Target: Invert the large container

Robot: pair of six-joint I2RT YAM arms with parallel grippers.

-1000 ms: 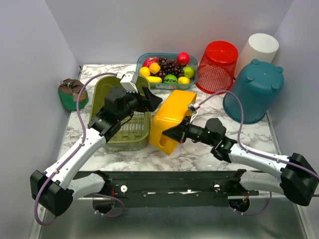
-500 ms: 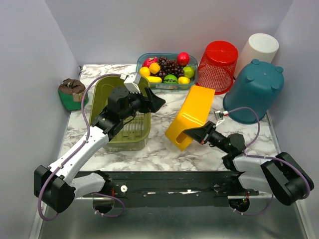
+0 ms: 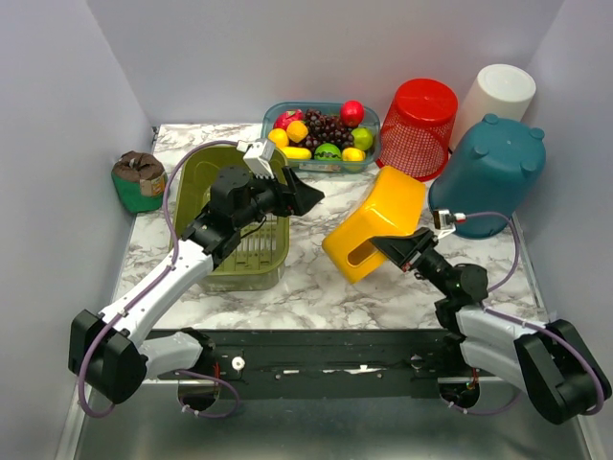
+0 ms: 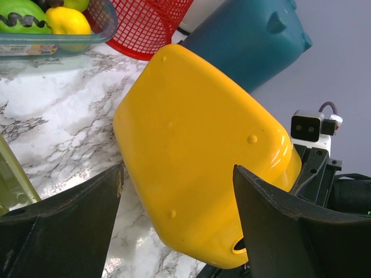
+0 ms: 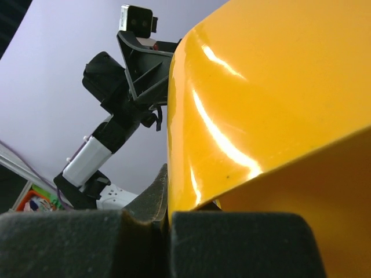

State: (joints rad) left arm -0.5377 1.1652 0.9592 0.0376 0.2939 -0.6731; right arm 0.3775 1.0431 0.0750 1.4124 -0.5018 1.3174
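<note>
Yellow container (image 3: 378,225): glossy plastic, box-shaped with rounded corners, small studs on its base and a slot handle in one wall. It sits right of the counter's middle, just in front of the red basket (image 3: 419,115) and beside the teal bin (image 3: 488,172), and is tipped steeply with its base facing up and left; whether its lower edge touches the counter cannot be told. Right jaws are pressed together, pinching the container's rim on its near-right side, while left jaws are spread wide and hover apart from its base, over the green basket's (image 3: 230,220) right edge.
</note>
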